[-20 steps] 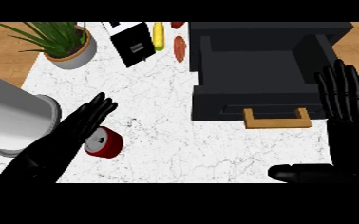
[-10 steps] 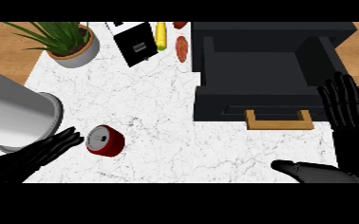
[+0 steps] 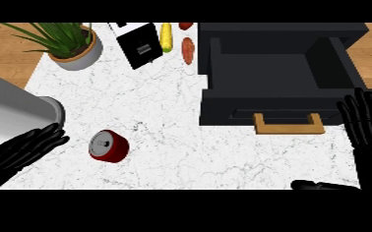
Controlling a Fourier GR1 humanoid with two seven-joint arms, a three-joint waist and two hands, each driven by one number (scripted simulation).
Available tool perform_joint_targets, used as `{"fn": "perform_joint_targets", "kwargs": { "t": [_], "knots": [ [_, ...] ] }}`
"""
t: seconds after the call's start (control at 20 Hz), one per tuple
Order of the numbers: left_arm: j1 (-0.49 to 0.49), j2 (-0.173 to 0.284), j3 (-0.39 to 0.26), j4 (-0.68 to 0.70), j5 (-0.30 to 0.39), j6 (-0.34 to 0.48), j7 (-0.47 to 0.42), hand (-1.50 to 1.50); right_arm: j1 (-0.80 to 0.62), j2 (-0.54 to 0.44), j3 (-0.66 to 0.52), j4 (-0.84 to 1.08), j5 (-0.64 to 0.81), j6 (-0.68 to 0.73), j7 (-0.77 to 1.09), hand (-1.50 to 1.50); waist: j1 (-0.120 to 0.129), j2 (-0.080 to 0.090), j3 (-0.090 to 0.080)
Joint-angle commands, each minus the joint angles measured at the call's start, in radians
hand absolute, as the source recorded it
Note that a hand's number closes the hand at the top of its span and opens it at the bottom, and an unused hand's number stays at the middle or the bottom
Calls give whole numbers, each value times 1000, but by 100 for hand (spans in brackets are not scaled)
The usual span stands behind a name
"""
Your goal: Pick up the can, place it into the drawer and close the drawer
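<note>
A red cylindrical can (image 3: 109, 146) is standing upright on the white marbled counter (image 3: 160, 108), just right of the left hand (image 3: 29, 147), fingers relaxed. The boxy black drawer (image 3: 280, 76) is standing open; the right hand (image 3: 359, 120) is resting beside it, fingers straight.

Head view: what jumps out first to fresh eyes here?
The black drawer stands open at the upper right, with a tan handle at its front. A red can stands on the white counter at the lower left, beside the left hand. A potted plant fills the top left corner.
</note>
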State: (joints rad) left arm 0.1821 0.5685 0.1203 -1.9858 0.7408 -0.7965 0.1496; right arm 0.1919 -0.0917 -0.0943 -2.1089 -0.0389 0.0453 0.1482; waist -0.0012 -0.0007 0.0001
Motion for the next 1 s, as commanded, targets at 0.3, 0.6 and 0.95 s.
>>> {"fn": "perform_joint_targets", "kwargs": {
  "t": [0.3,0.6,0.95],
  "knots": [
    [-138,-123,-15,129,-132,-26,51,-150,-12,8,-61,158,-15,49,-150,-150,-3,1,0],
    [-147,-270,-66,168,-310,-30,20,-150,62,23,-54,30,-9,59,-90,-150,-4,0,0],
    [-152,-318,2,312,-453,-117,-113,-150,95,34,-69,69,-11,107,-147,-150,-3,1,0]
  ]
}}
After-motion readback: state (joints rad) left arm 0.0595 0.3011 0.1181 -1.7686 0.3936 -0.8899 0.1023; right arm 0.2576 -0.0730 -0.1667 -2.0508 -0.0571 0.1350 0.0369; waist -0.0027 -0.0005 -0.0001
